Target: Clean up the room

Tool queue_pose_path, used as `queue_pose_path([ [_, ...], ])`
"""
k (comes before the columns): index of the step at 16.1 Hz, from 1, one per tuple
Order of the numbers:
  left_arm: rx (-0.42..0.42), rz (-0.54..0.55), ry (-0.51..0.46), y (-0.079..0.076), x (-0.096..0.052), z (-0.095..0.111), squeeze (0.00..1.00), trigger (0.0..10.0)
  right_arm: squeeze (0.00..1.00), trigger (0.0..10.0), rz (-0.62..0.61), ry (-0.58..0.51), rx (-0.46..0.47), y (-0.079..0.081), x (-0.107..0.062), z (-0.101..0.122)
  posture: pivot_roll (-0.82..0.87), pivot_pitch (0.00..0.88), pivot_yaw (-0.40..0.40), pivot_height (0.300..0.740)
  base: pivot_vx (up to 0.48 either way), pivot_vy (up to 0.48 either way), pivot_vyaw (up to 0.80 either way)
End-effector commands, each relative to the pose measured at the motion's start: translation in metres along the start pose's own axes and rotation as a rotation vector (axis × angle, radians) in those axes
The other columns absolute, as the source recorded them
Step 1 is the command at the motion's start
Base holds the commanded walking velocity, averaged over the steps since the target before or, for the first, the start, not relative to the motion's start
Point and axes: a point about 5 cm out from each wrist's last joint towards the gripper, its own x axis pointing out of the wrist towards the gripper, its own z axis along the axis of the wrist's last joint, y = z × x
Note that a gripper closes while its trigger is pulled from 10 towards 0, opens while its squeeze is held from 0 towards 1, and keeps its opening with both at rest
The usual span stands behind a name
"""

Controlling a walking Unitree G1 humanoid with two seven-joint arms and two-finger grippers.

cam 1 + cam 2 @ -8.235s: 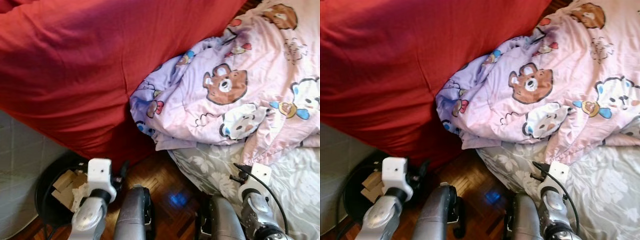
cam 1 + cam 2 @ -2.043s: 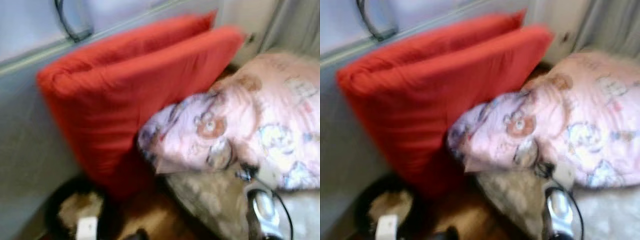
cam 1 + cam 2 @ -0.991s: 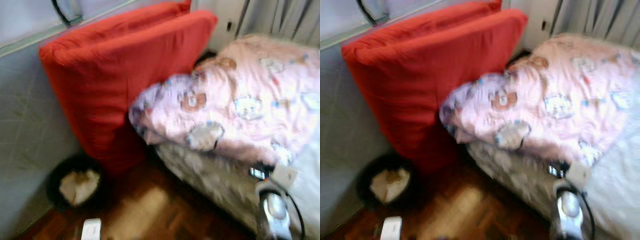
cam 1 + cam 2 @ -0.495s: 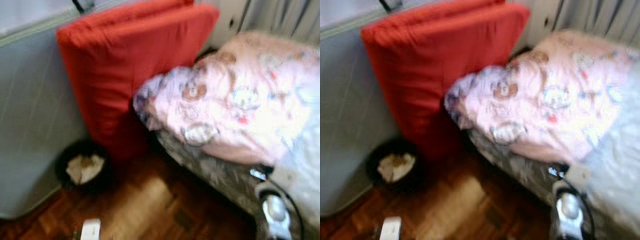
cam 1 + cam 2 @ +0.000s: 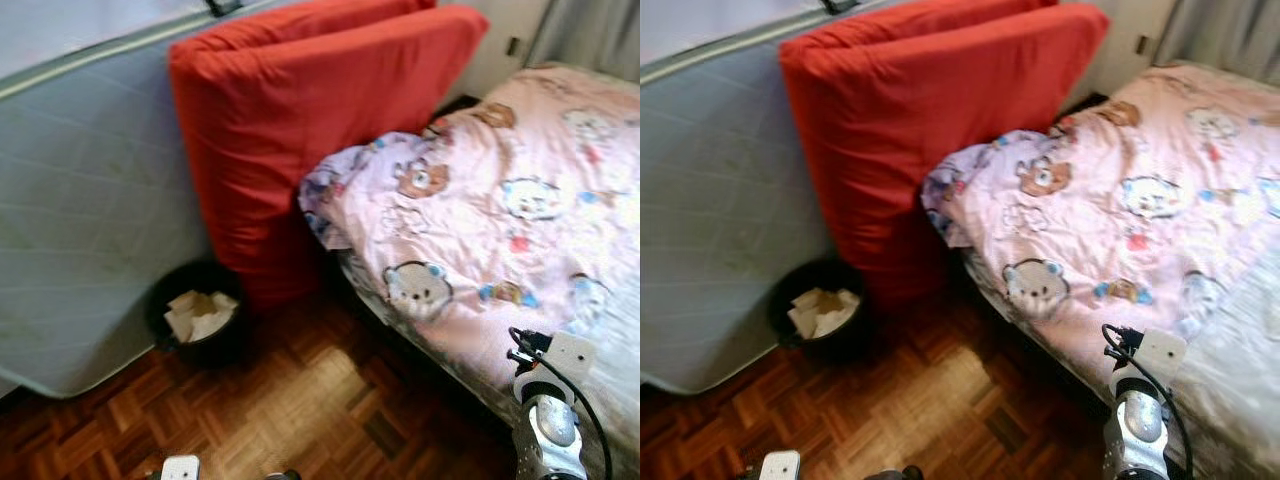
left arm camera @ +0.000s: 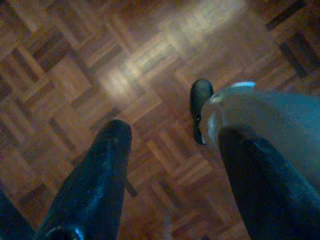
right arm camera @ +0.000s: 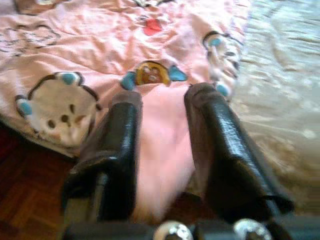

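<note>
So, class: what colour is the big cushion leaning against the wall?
Red cushion, clearest in the left eye view.

The red mattress stands behind the pink duvet's bunched edge.

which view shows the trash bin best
The left eye view: the bin sits whole against the red mattress, papers visible inside. The right eye view shows it equally.

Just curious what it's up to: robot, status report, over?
Right gripper open over pink blanket at bed edge. Left gripper open, empty, above parquet floor. Bin with paper beside red mattress.
</note>
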Motion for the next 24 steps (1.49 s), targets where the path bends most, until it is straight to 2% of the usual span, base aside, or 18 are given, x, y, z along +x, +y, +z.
queue_pose_path([
  [1, 0.013, -0.001, 0.020, 0.003, -0.002, -0.006, 0.00, 10.0, 0.83, 10.0, -0.016, 0.027, 0.001, -0.003, -0.001, -0.004, 0.03, 0.134, 0.035, 0.740, 0.000, 0.000, 0.00],
  [2, 0.013, -0.002, 0.019, 0.003, -0.002, -0.006, 0.00, 10.0, 1.00, 10.0, -0.013, 0.025, 0.007, -0.003, -0.001, -0.004, 0.03, 0.134, 0.035, 0.740, 0.000, 0.000, 0.00],
  [3, 0.015, -0.003, 0.021, 0.004, -0.003, -0.007, 0.00, 10.0, 0.64, 10.0, -0.012, 0.042, -0.001, -0.004, -0.001, -0.005, 0.03, 0.133, 0.035, 0.740, 0.000, 0.000, 0.00],
  [4, 0.018, -0.004, 0.025, 0.003, -0.002, -0.007, 0.00, 10.0, 0.00, 10.0, 0.004, 0.092, 0.012, -0.003, -0.002, -0.012, 0.03, 0.132, 0.034, 0.740, 0.000, 0.000, 0.00],
  [6, 0.017, -0.006, 0.025, 0.002, -0.002, -0.006, 0.00, 10.0, 0.00, 10.0, 0.083, 0.198, 0.026, 0.006, -0.009, -0.030, 0.03, 0.130, 0.032, 0.740, 0.000, 0.000, 0.00],
  [8, 0.016, -0.009, 0.025, 0.000, -0.001, -0.005, 0.00, 10.0, 0.00, 10.0, 0.155, 0.332, -0.013, 0.010, -0.026, -0.057, 0.02, 0.126, 0.028, 0.740, 0.000, 0.000, 0.00],
  [9, 0.013, -0.011, 0.022, -0.001, 0.000, -0.003, 0.00, 10.0, 0.00, 10.0, 0.174, 0.460, -0.078, 0.006, -0.043, -0.080, 0.02, 0.124, 0.026, 0.740, 0.000, 0.000, 0.00],
  [11, 0.012, -0.015, 0.016, -0.003, 0.000, -0.002, 0.00, 10.0, 0.00, 10.0, 0.200, 0.567, -0.111, 0.002, -0.059, -0.098, 0.02, 0.118, 0.024, 0.740, 0.000, 0.000, 0.00],
  [13, 0.012, -0.018, 0.014, -0.004, 0.001, -0.001, 0.00, 10.0, 0.00, 10.0, 0.168, 0.659, -0.128, -0.009, -0.073, -0.113, 0.01, 0.112, 0.022, 0.740, 0.000, 0.000, 0.00],
  [17, 0.010, -0.020, 0.014, -0.005, 0.001, -0.001, 0.00, 10.0, 0.00, 10.0, 0.116, 0.676, -0.131, -0.018, -0.077, -0.116, 0.01, 0.099, 0.020, 0.740, 0.000, 0.000, 0.00],
  [22, 0.013, -0.017, 0.019, -0.003, 0.000, -0.002, 0.00, 10.0, 0.00, 10.0, 0.108, 0.700, -0.147, -0.021, -0.081, -0.119, 0.01, 0.092, 0.024, 0.740, 0.000, 0.000, 0.00],
  [23, 0.014, -0.017, 0.020, -0.003, 0.000, -0.002, 0.00, 10.0, 0.00, 10.0, 0.091, 0.703, -0.144, -0.023, -0.081, -0.119, 0.00, 0.000, 0.000, 0.740, 0.000, 0.000, 0.00],
  [24, 0.024, -0.017, 0.022, -0.002, 0.000, -0.002, 0.00, 10.0, 0.00, 10.0, 0.097, 0.692, -0.159, -0.024, -0.082, -0.119, 0.01, 0.086, 0.027, 0.740, 0.000, 0.000, 0.00],
])
